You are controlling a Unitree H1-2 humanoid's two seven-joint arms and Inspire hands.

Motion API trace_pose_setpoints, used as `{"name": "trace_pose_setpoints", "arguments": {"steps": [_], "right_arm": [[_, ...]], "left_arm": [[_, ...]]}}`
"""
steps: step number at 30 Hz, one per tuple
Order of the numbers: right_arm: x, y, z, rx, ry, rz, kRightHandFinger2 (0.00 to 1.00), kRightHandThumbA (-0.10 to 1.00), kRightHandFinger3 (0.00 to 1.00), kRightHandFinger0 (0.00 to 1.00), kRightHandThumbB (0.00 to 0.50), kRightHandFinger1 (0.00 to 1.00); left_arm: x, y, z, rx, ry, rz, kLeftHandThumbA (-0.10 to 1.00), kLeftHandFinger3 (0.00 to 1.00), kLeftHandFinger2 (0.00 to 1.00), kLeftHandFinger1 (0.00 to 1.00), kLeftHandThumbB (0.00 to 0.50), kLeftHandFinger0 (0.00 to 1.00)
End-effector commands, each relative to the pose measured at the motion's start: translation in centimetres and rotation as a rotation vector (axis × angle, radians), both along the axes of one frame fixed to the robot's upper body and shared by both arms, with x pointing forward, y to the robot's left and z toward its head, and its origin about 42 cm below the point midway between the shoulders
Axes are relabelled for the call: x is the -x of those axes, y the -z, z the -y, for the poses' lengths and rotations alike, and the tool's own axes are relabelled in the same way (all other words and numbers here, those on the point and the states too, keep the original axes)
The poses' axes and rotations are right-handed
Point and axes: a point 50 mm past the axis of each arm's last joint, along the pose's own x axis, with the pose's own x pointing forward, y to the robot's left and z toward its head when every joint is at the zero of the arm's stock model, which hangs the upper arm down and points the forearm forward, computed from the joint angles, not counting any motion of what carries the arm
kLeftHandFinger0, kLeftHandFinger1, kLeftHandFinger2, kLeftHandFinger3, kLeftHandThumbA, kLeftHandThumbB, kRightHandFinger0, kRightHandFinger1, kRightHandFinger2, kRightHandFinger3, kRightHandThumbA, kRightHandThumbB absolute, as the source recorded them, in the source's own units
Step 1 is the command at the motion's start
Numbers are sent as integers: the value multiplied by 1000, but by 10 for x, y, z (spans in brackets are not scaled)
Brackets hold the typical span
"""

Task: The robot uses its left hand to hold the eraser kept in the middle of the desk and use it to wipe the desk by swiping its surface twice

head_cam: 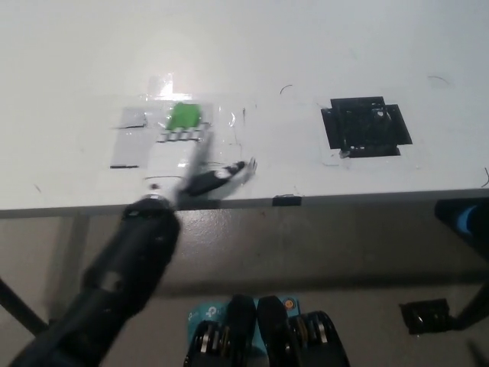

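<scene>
Mid-swipe: the white left hand (181, 154) is pressing the green eraser (182, 116) flat to the table (69, 53).

From where I stand, the hand lies palm down over the eraser, pinning it under its fingertips rather than wrapping round it; the picture is blurred there, so the exact hold is hard to read. The eraser sits on the shiny taped patch (128, 138) left of centre, well apart from the black square patch (365, 127) to the right. I judge this a wiping stroke under way; the next move calls for steady downward pressure while sliding, so the eraser does not slip out. The right hand is out of view. No containers are on the table.
</scene>
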Motion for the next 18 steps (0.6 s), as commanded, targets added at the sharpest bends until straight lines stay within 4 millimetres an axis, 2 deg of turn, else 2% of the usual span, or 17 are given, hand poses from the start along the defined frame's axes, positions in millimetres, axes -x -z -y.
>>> {"name": "trace_pose_setpoints", "arguments": {"steps": [1, 2, 3, 4, 5, 9, 10, 12, 13, 15, 16, 18], "right_arm": [[-8, -20, 3, 41, 10, 79, 1000, 1000, 1000, 1000, 18, 1000], [-8, -21, 2, 34, 17, 88, 1000, 1000, 1000, 1000, 23, 1000], [-9, -21, 1, 34, 14, 88, 1000, 1000, 1000, 1000, 22, 1000], [-10, -21, 1, 29, 17, 88, 1000, 1000, 1000, 1000, 42, 1000], [-10, -22, 2, 23, 26, 95, 1000, 1000, 1000, 1000, 34, 1000], [-13, -24, -2, 34, 48, 107, 1000, 1000, 1000, 1000, 20, 1000], [-14, -24, -2, 12, 59, 131, 1000, 1000, 1000, 1000, 13, 1000], [-15, -23, -5, 7, 58, 131, 1000, 1000, 1000, 1000, 15, 1000], [-15, -23, -3, 3, 73, 137, 1000, 1000, 1000, 1000, 29, 1000], [-16, -23, -3, 12, 83, 133, 1000, 1000, 1000, 1000, 42, 1000], [-16, -23, -3, 8, 87, 132, 1000, 1000, 1000, 1000, 42, 1000], [-15, -22, -6, -3, 91, 133, 1000, 1000, 1000, 1000, 19, 1000]], "left_arm": [[34, 53, 49, 74, 99, -274, 1000, 1000, 1000, 1000, 471, 1000], [35, 53, 56, 80, 114, -282, 1000, 1000, 1000, 1000, 467, 1000], [36, 54, 55, 83, 112, -283, 1000, 1000, 1000, 1000, 465, 1000], [38, 54, 66, 102, 128, -291, 1000, 1000, 1000, 1000, 495, 1000], [40, 54, 76, 117, 146, -295, 1000, 1000, 1000, 1000, 500, 1000], [44, 54, 81, 110, 161, -290, 1000, 1000, 1000, 1000, 481, 1000], [45, 53, 89, 100, 175, -280, 1000, 1000, 1000, 1000, 475, 1000], [46, 54, 90, 95, 178, -277, 1000, 1000, 1000, 1000, 486, 1000], [46, 53, 98, 55, 201, -280, 1000, 1000, 1000, 1000, 469, 1000], [47, 54, 104, -1, 221, -290, 1000, 1000, 1000, 1000, 473, 1000], [47, 55, 108, -31, 229, -291, 1000, 1000, 1000, 1000, 460, 1000], [49, 59, 110, -91, 241, -291, 1000, 1000, 1000, 1000, 471, 1000]]}}
